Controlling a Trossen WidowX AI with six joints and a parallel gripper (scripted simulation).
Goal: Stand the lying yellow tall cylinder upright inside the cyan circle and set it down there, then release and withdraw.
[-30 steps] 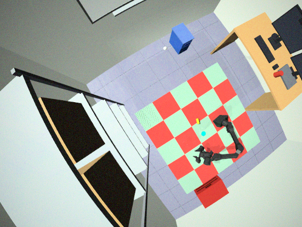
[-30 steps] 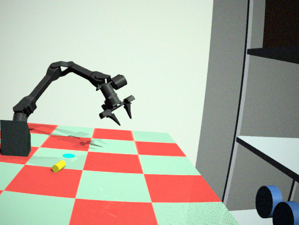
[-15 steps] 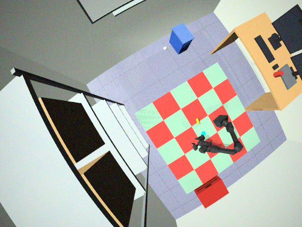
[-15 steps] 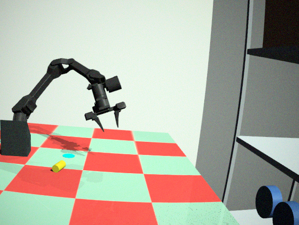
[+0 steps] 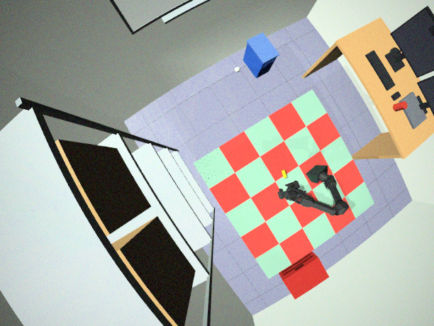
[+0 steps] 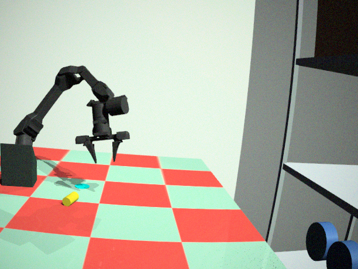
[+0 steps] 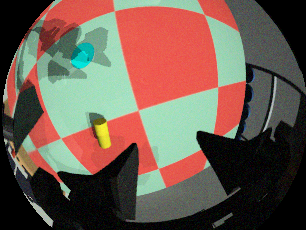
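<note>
The yellow cylinder (image 5: 284,173) (image 6: 71,199) (image 7: 102,133) lies on its side on the checkered surface, across the edge between a red and a green square. The cyan circle (image 6: 82,186) (image 7: 82,55) is a flat disc on the green square beside it, with nothing standing on it; in the top view the arm hides it. My gripper (image 6: 105,162) (image 7: 168,140) is open and empty, with its fingers pointing down, well above the surface. In the wrist view the cylinder shows to the left of the space between the fingertips.
The arm's dark base block (image 5: 315,173) (image 6: 18,166) stands on the checkered surface near the cylinder and circle. A red box (image 5: 306,278) is at the surface's edge. A desk (image 5: 370,88), a blue box (image 5: 262,49) and a white shelf unit (image 5: 42,198) stand farther out.
</note>
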